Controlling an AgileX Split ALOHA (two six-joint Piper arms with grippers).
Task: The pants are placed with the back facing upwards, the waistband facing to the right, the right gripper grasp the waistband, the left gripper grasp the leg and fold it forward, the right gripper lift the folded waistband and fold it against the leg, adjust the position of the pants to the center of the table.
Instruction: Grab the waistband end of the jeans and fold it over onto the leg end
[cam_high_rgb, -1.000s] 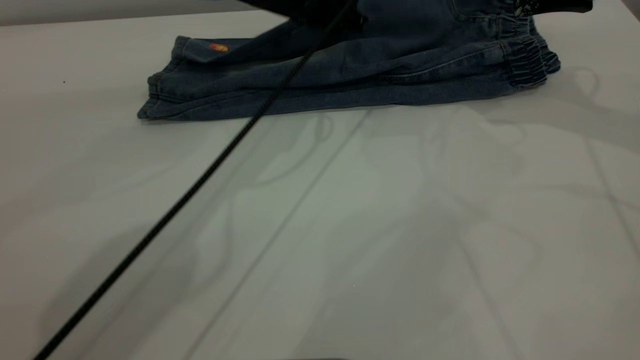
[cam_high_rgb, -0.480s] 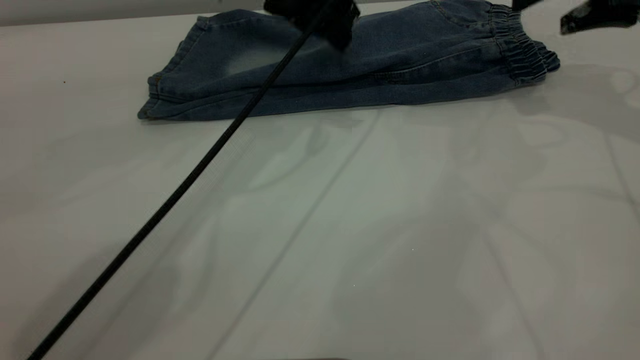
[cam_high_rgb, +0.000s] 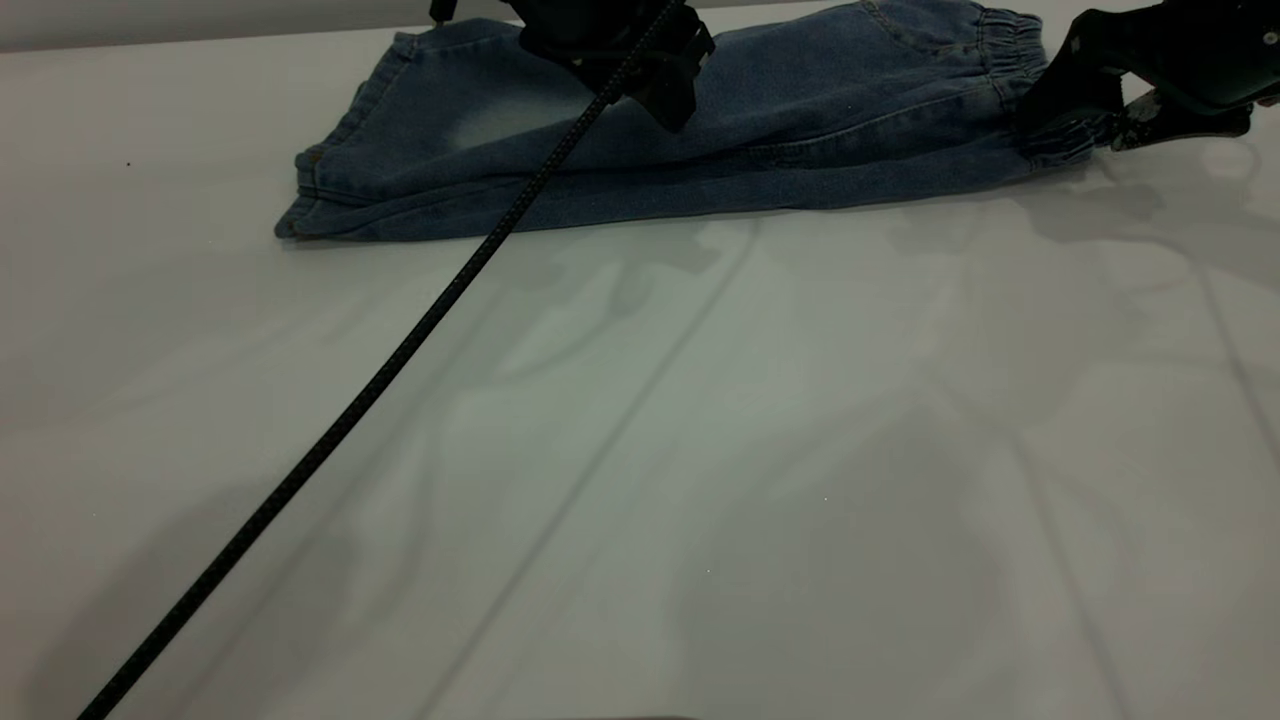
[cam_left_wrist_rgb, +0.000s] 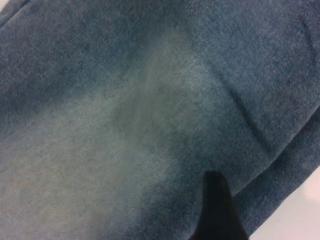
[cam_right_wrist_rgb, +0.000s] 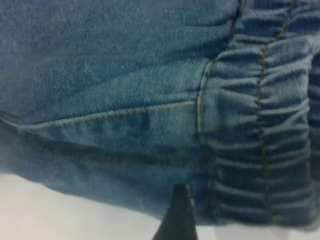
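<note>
The right gripper (cam_high_rgb: 1085, 125) sits low at the waistband (cam_high_rgb: 1010, 40), apparently lined up to take the folded end for the second fold, while the left gripper (cam_high_rgb: 655, 75) hangs above the mid-length of the pants (cam_high_rgb: 800, 120); the right pair of jaws is open, but whether the left pair is spread or clenched cannot be told. The pants lie at the far edge of the surface (cam_high_rgb: 700, 450), already doubled lengthwise with the plain leg's pale patch (cam_high_rgb: 495, 120) uppermost. Their long axis runs left to right, hems toward the left arm and waistband toward the right.
</note>
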